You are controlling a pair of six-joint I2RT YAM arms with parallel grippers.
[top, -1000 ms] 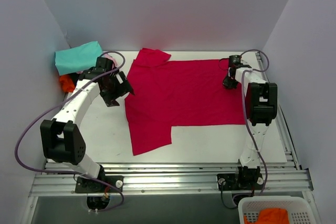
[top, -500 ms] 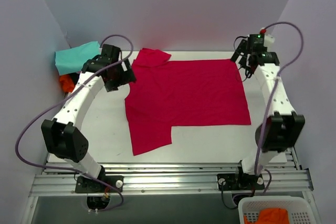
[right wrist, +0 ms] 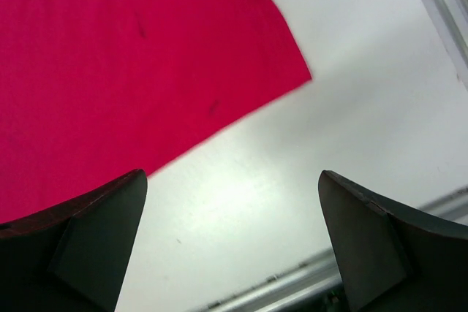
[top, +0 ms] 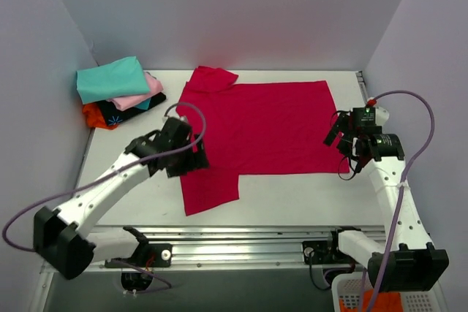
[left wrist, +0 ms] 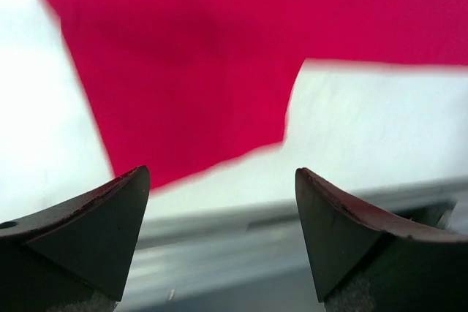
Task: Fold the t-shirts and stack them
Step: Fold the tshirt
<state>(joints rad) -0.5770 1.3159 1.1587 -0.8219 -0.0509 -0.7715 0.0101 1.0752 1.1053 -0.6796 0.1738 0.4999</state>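
— Spotted the red shirt point(top: 256, 122)?
— Found it spread flat mid-table point(top: 292, 195). Saw one sleeve point(top: 212, 78) bunched at its 11 o'clock corner and a flap point(top: 208, 195) reaching toward 7 o'clock, near the front edge.
— Placed the left gripper point(left wrist: 221, 172) where?
— Placed it over the shirt's 8 o'clock edge, just above that flap. Saw the jaws spread wide, pinching nothing. Made out red cloth and bare table between the fingers point(left wrist: 88, 231).
— Touching the cloth?
— No. Looked raised above it.
— Checked the right gripper point(right wrist: 232, 173)?
— Found it by the shirt's 4 o'clock corner, just beside the side hem. Saw the jaws spread wide there too, gripping nothing. From the wrist, caught the red corner toward 12 o'clock of the gap, with white table below.
— Noted the other shirts?
— Saw a stack point(top: 117, 96) at the table's 10 o'clock corner, well apart from both grippers. Counted teal point(top: 110, 80) on top, pink point(top: 135, 99) under it, then black point(top: 146, 104) and orange point(top: 93, 115) at the bottom.
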